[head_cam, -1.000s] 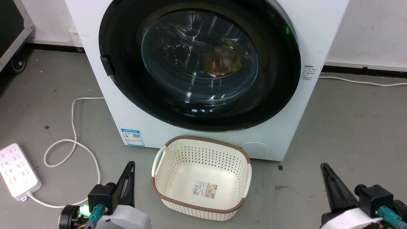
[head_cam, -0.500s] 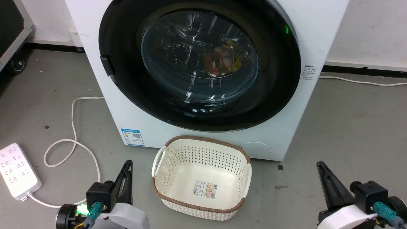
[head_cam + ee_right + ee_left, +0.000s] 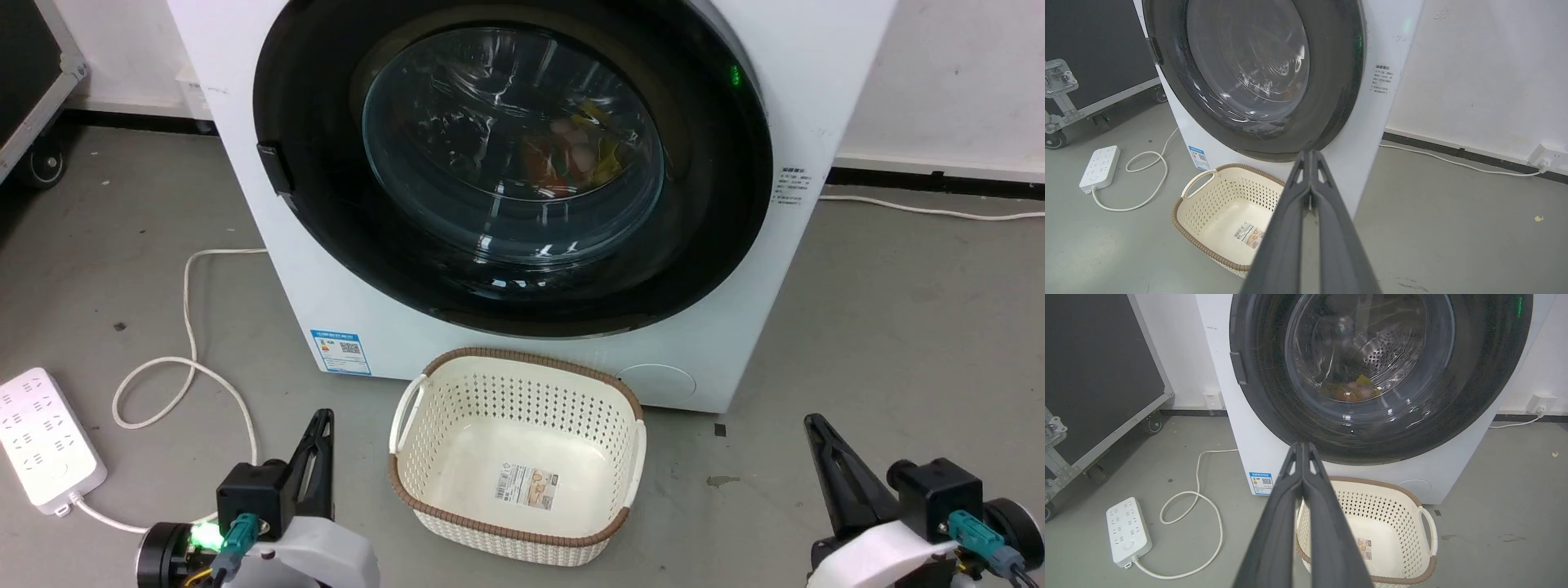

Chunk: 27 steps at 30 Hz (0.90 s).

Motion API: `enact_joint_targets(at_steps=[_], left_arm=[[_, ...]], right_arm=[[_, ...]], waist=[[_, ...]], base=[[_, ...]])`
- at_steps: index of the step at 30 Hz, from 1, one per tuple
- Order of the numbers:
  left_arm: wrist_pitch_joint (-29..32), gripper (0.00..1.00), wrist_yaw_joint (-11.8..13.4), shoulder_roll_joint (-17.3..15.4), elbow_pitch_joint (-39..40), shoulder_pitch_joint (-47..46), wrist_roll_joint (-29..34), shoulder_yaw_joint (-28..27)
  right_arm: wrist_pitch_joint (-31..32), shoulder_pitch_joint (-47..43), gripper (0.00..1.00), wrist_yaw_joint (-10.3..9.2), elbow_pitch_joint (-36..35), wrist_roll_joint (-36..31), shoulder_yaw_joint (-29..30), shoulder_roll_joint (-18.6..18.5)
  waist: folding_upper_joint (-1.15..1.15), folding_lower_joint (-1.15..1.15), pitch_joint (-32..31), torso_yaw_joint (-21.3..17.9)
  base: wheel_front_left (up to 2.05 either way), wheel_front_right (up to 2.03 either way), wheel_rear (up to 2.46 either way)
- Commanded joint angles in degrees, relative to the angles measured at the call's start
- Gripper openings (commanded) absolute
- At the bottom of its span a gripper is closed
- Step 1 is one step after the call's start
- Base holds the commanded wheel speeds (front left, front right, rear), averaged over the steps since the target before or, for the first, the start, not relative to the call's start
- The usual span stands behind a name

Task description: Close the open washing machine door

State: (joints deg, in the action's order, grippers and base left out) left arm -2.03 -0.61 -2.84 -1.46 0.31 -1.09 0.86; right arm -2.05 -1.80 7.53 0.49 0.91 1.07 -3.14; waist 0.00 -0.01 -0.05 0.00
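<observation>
The washing machine door [image 3: 513, 155], round with a wide glossy black rim and a bulging glass window, lies flat against the white machine front with no gap that I can see. Coloured laundry shows through the glass. The same door shows in the left wrist view [image 3: 1372, 355] and in the right wrist view [image 3: 1249, 69]. My left gripper [image 3: 325, 418] hangs low at the lower left, shut and empty, well short of the door. My right gripper [image 3: 812, 420] hangs at the lower right, also shut and empty. In the wrist views, the left gripper [image 3: 1302, 446] and right gripper [image 3: 1310, 153] have their fingers pressed together.
A cream perforated basket [image 3: 522, 356] with a brown rim stands on the floor right before the machine, between my grippers. A white power strip [image 3: 45, 441] and its looped cable [image 3: 188, 367] lie at the left. A wheeled black case [image 3: 1098, 375] stands further left.
Both grippers have drifted a little left in the head view. The door and the basket have not moved.
</observation>
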Motion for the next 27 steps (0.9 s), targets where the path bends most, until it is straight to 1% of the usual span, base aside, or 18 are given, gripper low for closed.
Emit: enact_joint_targets(at_steps=[1,15,27], left_arm=[[0.4,0.0,0.3,0.0,0.4,-0.3,0.5,-0.3],[2.0,0.0,0.6,0.0,1.5,-0.3,1.1,-0.9],[2.0,0.0,0.6,0.0,1.5,-0.3,1.1,-0.9]], right_arm=[[0.4,1.1,0.0,-0.04,-0.4,-0.4,-0.3,0.2],[2.0,1.8,0.0,-0.04,-0.5,-0.9,-1.1,0.3],[2.0,1.8,0.0,-0.04,-0.5,-0.9,-1.1,0.3]], waist=[[0.0,0.01,0.0,0.0],[0.0,0.01,0.0,0.0],[0.0,0.01,0.0,0.0]], base=[[0.0,0.0,0.0],[0.0,0.0,0.0],[0.0,0.0,0.0]])
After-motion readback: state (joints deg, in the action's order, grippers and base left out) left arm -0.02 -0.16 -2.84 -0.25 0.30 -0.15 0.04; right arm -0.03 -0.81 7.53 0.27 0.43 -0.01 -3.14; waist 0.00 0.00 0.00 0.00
